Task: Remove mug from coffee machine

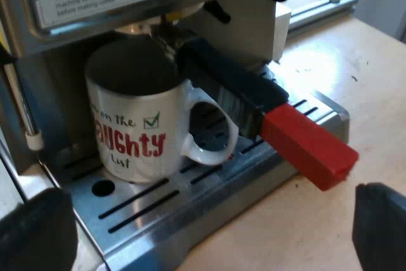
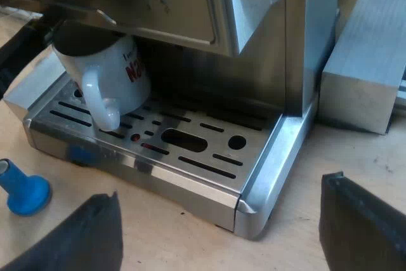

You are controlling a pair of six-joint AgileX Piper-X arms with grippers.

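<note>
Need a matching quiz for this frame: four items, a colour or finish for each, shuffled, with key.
Things:
1. mug
2. holder handle
3. tamper
4. drip tray

Colour or finish:
A. blue
B. slotted bare metal
C. white with red lettering
D. dark, ending in red

Pairs: 1-C, 2-D, 3-A, 4-B

One mug [image 1: 136, 131], one espresso machine [image 2: 190, 4], one red-ended holder [image 1: 235, 90], one blue tamper [image 2: 22, 188].
</note>
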